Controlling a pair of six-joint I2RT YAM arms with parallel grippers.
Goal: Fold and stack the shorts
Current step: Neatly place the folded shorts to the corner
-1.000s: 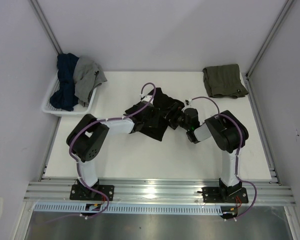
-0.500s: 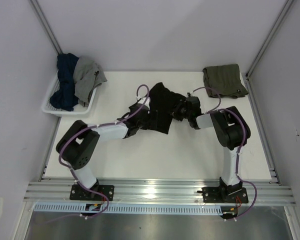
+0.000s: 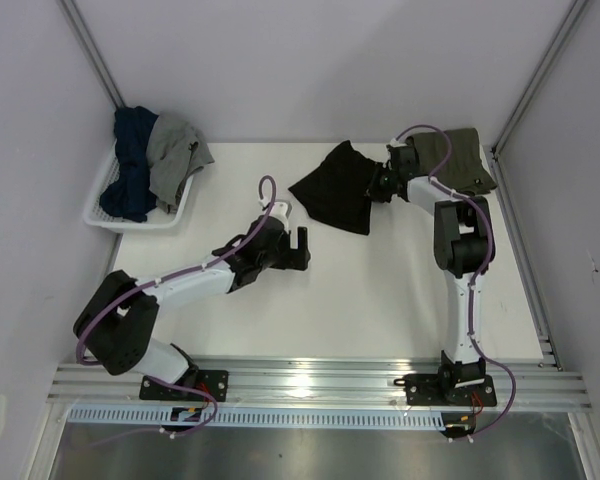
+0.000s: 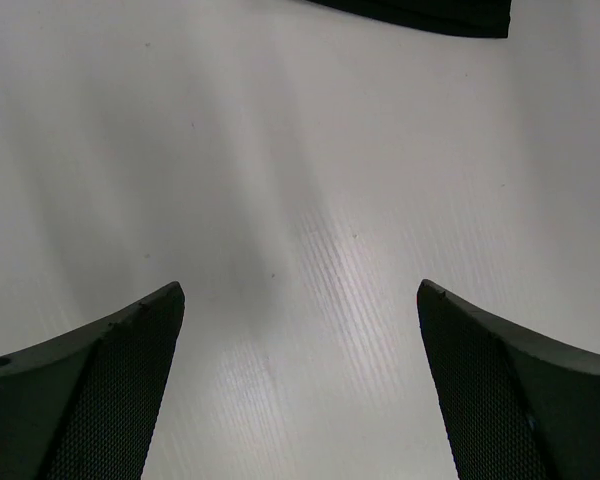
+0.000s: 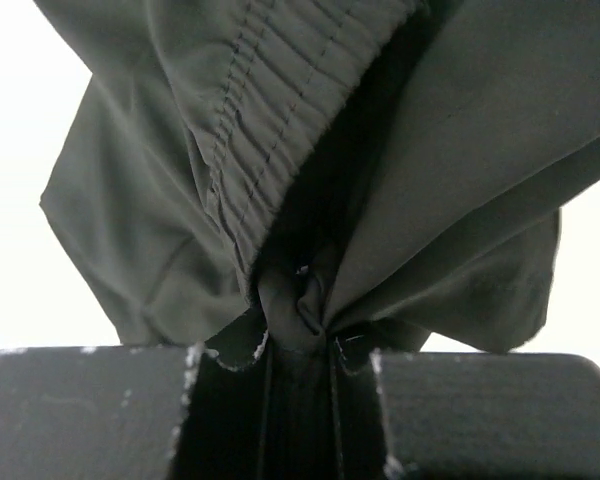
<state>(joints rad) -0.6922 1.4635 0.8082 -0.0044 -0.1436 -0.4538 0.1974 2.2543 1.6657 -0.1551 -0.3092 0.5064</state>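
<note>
The right gripper is pinching the black shorts, with the green shorts lying just beside it on the right. The left gripper is hanging open, empty.

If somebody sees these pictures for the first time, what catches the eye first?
The black shorts stand out, at the far middle of the table, pinched at a bunched fold by the right arm's fingers. Beside them, in the far right corner, lie folded olive shorts. The left arm's fingers are open over the table.
</note>
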